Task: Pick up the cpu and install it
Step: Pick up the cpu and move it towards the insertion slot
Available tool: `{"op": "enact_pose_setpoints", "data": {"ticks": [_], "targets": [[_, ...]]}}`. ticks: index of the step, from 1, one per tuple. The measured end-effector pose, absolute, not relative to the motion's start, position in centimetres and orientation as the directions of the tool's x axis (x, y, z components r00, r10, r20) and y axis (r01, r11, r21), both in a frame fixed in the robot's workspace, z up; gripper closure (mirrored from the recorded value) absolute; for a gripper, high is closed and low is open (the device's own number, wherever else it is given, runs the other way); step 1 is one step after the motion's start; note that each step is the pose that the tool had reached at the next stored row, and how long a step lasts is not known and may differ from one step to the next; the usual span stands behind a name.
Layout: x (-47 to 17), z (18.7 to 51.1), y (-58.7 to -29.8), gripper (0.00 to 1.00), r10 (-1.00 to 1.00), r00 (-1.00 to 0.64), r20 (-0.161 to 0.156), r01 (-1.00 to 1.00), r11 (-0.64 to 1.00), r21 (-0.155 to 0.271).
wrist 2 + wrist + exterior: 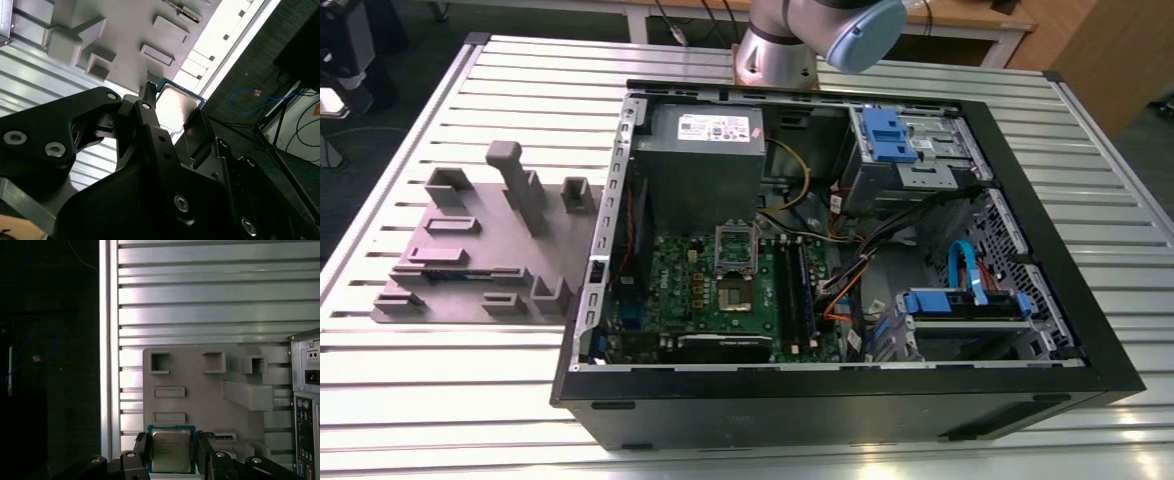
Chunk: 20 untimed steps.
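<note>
The cpu, a small square chip with a shiny metal top and a green rim, sits between my gripper's two black fingers, which are shut on its opposite edges. In the second wrist view the cpu shows in the same grip of the gripper. It hangs well above the grey fixture tray and the slatted table. In the exterior view the green motherboard lies inside the open computer case, with its silver socket frame raised above the bare socket.
The grey fixture tray with upright posts stands at the exterior view's left of the case. A grey power supply box and blue drive brackets fill the case's far side. Cables run beside the motherboard. The arm's base stands behind the case.
</note>
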<state>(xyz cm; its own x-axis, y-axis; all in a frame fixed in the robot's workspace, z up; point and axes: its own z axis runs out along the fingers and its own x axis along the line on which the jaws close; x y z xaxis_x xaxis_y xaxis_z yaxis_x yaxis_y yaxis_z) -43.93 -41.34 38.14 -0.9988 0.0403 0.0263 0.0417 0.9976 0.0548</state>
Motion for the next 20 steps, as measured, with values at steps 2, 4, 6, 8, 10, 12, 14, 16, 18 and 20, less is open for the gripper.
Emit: {"op": "enact_pose_setpoints", "data": {"ticks": [2, 4, 6, 8, 10, 12, 14, 16, 18, 20], "targets": [[-43.93, 38.26, -41.34, 0.53, 0.040, -0.999, 0.026, 0.042, 0.998, 0.055], [-43.93, 38.32, -41.34, 0.53, 0.040, -0.999, 0.026, 0.042, 0.998, 0.055], [-43.93, 38.36, -41.34, 0.53, 0.040, -0.999, 0.026, 0.042, 0.998, 0.055], [-43.93, 38.39, -41.34, 0.53, 0.040, -0.999, 0.026, 0.042, 0.998, 0.055], [-43.93, 38.44, -41.34, 0.53, 0.040, -0.999, 0.026, 0.042, 0.998, 0.055], [-43.93, 38.44, -41.34, 0.53, 0.040, -0.999, 0.026, 0.042, 0.998, 0.055], [-43.93, 38.45, -41.34, 0.53, 0.040, -0.999, 0.026, 0.042, 0.998, 0.055], [-43.93, 38.45, -41.34, 0.53, 0.040, -0.999, 0.026, 0.042, 0.998, 0.055], [-43.93, 38.49, -41.34, 0.53, 0.040, -0.999, 0.027, 0.042, 0.998, 0.055], [-43.93, 38.60, -41.34, 0.53, 0.040, -0.999, 0.026, 0.042, 0.998, 0.055]]}}
